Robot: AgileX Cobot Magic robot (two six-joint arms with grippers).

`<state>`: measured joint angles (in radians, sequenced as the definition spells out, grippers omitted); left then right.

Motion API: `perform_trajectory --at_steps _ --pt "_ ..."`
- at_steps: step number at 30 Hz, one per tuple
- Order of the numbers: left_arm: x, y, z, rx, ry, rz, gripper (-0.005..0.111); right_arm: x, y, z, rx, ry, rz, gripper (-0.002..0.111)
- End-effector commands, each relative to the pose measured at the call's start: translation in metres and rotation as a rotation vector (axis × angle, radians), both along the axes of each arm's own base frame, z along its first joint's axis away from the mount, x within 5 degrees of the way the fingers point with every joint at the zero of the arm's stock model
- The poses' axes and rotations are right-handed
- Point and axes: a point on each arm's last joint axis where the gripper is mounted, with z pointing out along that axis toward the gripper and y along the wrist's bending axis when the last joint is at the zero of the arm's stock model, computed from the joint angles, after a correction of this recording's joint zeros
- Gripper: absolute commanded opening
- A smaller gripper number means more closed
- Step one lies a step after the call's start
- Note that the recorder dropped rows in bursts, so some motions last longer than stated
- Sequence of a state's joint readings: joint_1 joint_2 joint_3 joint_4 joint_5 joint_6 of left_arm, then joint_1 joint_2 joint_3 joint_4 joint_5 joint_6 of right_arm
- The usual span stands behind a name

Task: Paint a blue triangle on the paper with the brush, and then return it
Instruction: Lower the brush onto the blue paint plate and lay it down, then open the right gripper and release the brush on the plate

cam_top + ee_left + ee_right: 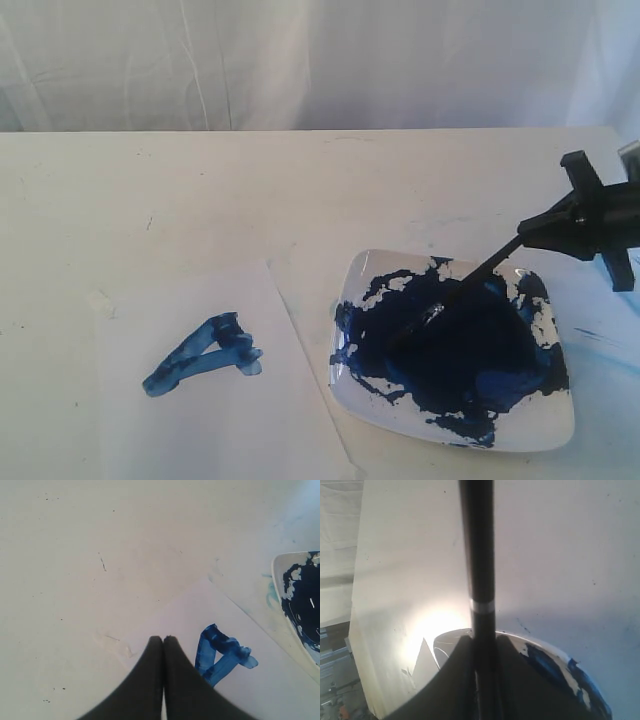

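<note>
The white paper [240,430] lies at the front left with the small blue triangle [205,362] painted on it. My right gripper [540,232] is shut on the black handle of the brush [475,275]. The brush slants down to the left, and its ferrule and tip rest in the dark navy paint on the white plate [545,435]. In the right wrist view the brush [477,555] runs out between the fingers over the plate's rim [512,636]. My left gripper [163,639] is shut on nothing above the paper [200,610], beside the triangle [220,652]. It does not show in the exterior view.
The plate [281,562] sits just right of the paper's edge. Faint pale blue smears mark the table [600,340] right of the plate. A white cloth backdrop [300,60] hangs behind the table's far edge.
</note>
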<state>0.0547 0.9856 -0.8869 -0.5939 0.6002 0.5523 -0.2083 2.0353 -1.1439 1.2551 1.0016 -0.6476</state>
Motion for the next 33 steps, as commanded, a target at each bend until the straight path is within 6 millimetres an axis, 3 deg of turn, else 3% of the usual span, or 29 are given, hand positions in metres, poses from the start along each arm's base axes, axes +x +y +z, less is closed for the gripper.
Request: perform_trajectory --at_steps 1,6,23,27,33 --pt "-0.003 -0.001 0.0 -0.029 0.01 0.0 0.0 0.0 0.001 -0.009 0.013 0.029 -0.014 0.0" --pt "-0.003 -0.001 0.0 -0.029 0.01 0.0 0.0 0.001 0.002 -0.021 0.032 0.076 -0.026 0.0" --pt "-0.002 -0.001 0.0 -0.031 0.004 0.005 0.0 0.003 0.005 -0.024 -0.001 0.067 -0.043 0.001" --pt "-0.002 -0.001 0.0 -0.036 0.004 0.005 0.0 0.003 0.006 -0.024 0.006 0.069 -0.037 0.01" --pt "-0.001 -0.001 0.001 -0.036 -0.003 0.01 0.0 0.001 0.007 -0.023 0.022 0.075 -0.019 0.035"
